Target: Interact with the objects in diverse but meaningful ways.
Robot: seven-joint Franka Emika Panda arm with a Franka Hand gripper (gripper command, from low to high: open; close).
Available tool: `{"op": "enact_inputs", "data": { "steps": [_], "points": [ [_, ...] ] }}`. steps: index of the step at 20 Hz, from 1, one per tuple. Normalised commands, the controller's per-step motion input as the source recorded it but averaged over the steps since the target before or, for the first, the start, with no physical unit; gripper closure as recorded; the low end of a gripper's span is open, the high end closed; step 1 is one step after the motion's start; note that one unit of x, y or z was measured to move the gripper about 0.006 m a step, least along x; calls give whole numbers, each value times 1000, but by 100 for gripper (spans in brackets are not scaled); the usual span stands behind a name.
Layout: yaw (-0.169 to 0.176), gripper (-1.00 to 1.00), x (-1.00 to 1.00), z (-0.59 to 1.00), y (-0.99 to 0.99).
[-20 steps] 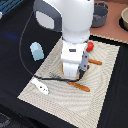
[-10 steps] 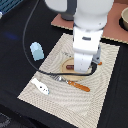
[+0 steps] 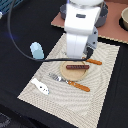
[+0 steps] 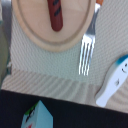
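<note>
A: Where is the sausage (image 3: 77,66)?

B: It lies flat across a round tan plate (image 3: 75,75) on the woven placemat (image 3: 97,95). In the wrist view it sits on the same plate, alone.

A: And beside the plate?

B: A fork (image 3: 70,81) with an orange handle lies just beside the plate's rim, tines toward the exterior view's left. A second orange-handled utensil (image 3: 94,62) lies on the plate's far side, partly behind the arm.

A: The white piece (image 3: 40,86)?

B: On the mat's corner toward the exterior view's left, apart from the fork. The wrist view shows it with a blue end and small dark marks.

A: The blue cup (image 3: 37,50)?

B: On the black table (image 3: 25,30), just off the mat's edge.

A: The gripper?

B: I cannot tell. The arm (image 3: 80,27) stands above the mat behind the plate, and its body is in the way of the fingers; the wrist view doesn't settle it either.

A: Anything behind?

B: A grey pot (image 3: 101,15) on a brown surface, partly hidden by the arm.
</note>
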Motion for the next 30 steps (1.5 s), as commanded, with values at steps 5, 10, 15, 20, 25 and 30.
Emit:
{"op": "enact_inputs", "data": {
  "steps": [5, 10, 15, 20, 25, 30],
  "points": [
    [-22, -100, -618, 25, -579],
    [-27, -100, -475, 0, -575],
    [-35, -100, -128, -76, -365],
    [-22, -100, -3, -269, -153],
    [-12, -100, 42, -354, -34],
    [-3, -100, -13, -405, -96]
  ]
}}
